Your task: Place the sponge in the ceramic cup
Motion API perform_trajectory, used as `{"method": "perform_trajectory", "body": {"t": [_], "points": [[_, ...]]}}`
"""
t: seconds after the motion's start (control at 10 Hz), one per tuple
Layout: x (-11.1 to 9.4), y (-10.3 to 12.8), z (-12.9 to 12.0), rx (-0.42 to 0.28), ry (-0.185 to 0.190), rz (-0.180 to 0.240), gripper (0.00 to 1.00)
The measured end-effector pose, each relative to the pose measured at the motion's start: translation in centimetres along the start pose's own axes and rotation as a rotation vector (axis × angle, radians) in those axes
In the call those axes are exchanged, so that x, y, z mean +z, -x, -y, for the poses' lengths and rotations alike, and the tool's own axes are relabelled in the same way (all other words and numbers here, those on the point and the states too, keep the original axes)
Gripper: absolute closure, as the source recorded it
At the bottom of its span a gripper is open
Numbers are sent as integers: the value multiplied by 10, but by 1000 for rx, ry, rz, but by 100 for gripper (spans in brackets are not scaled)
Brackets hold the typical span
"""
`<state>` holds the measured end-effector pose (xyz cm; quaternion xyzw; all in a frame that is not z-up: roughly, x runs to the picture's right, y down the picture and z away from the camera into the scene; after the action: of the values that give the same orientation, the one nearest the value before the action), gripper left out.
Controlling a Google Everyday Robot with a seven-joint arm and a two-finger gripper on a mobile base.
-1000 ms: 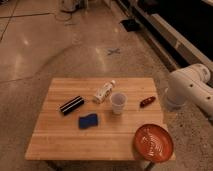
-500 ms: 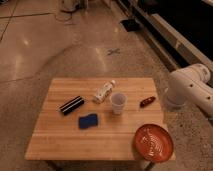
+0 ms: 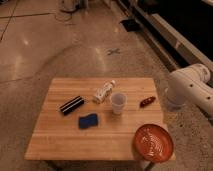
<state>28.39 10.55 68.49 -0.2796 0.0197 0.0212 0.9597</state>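
Observation:
The dark-blue sponge [image 3: 88, 120] lies flat on the wooden table [image 3: 60, 142], left of centre. The white ceramic cup [image 3: 118, 102] stands upright near the table's middle, a short way right of and behind the sponge, with nothing visible inside. A white arm segment [image 3: 192, 90] hangs beyond the table's right edge. The gripper itself is in view, at the arm's end.
A white bottle [image 3: 104, 92] lies on its side just behind the cup. A black striped bar [image 3: 72, 105] lies at the left. A small red object [image 3: 147, 101] rests at the right. An orange-red plate [image 3: 153, 141] sits on the front right corner.

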Motion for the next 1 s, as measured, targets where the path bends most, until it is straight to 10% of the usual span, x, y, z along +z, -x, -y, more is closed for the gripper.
{"method": "perform_trajectory", "body": {"t": [1.0], "points": [[-21, 166, 44, -328, -73, 90, 35]]}}
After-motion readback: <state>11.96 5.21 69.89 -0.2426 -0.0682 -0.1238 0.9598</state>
